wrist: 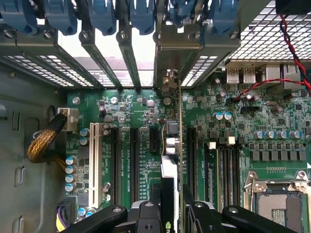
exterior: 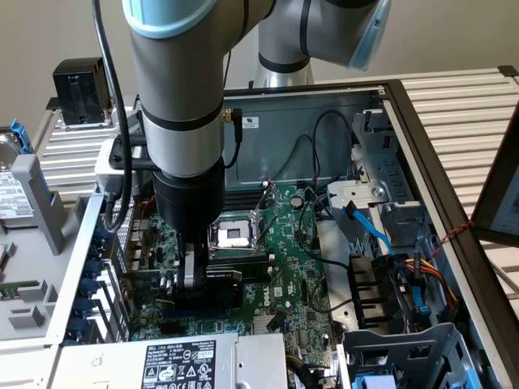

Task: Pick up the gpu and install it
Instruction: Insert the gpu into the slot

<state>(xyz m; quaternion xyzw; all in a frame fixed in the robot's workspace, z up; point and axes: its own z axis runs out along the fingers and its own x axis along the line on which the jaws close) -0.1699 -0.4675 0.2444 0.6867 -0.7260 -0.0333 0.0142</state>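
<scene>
Green-boarded gpu [wrist: 171,138] stands edge-on, pinched between the gripper's [wrist: 171,206] fingers and directly beneath it. Its long axis runs parallel to the motherboard's [wrist: 131,104] slots [wrist: 133,160], bracket toward the case's rear.

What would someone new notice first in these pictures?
The big grey robot arm reaching into the open computer case, at the exterior view's left. Its end effector grips the gpu on edge at the green motherboard's expansion slots. A row of blue latches lines the case's rear.
</scene>
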